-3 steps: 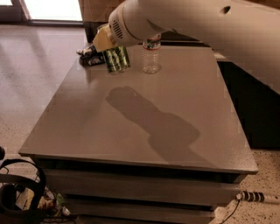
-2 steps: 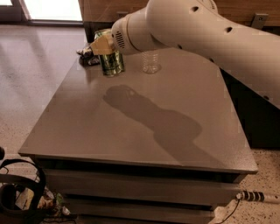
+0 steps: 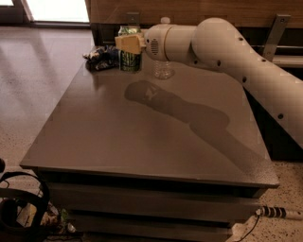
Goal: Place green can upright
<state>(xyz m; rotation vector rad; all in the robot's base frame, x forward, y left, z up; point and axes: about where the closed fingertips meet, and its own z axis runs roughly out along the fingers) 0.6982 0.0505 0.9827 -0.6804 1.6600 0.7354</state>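
Gripping upright green can [image 3: 130, 62]: hand [image 3: 129, 44], far table [image 3: 142, 137] edge.

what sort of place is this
Likely an office break area or lobby: speckled polished floor, wood-panelled wall, a grey table with a water bottle and crumpled bag. The pincer is at the green can near the table's far edge.

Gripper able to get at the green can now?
Likely yes: the gripper is closed around the green can, and the bottle to its right and dark bag to its left leave the way free.
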